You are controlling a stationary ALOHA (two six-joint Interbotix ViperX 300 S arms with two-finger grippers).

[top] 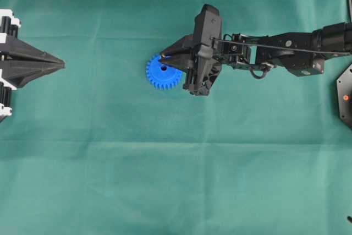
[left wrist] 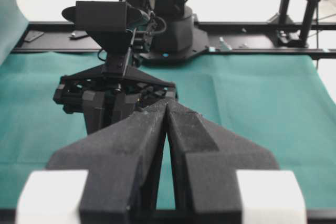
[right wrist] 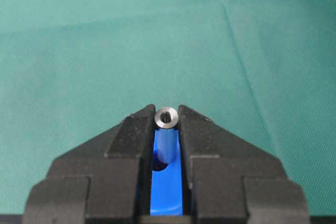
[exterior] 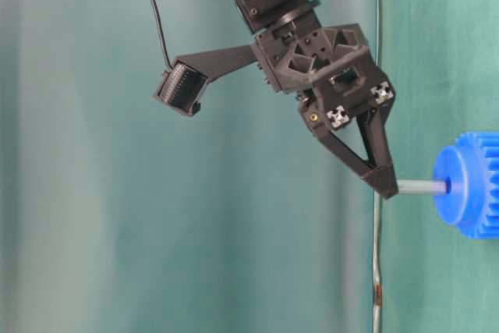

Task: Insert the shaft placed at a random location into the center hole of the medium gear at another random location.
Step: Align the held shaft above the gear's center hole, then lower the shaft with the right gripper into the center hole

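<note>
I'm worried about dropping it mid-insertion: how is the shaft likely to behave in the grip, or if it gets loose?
The shaft looks like smooth, rigid metal, so it probably won't bend but could slip between the right tool's fingers. Being round, it would likely roll on the green cloth if released beside the medium gear.

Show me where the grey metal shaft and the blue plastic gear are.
grey metal shaft point(exterior: 421, 186), table-level view, middle of its bare length.
blue plastic gear point(top: 158, 75), overhead view, flat face left of the hole.

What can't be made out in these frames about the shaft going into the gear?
- How deep the shaft sits in the center hole: table-level view, hub hides the tip.
- Medium gear, right part: overhead, under the right gripper.
- Gear's far half: table-level, cut by the edge.
</note>
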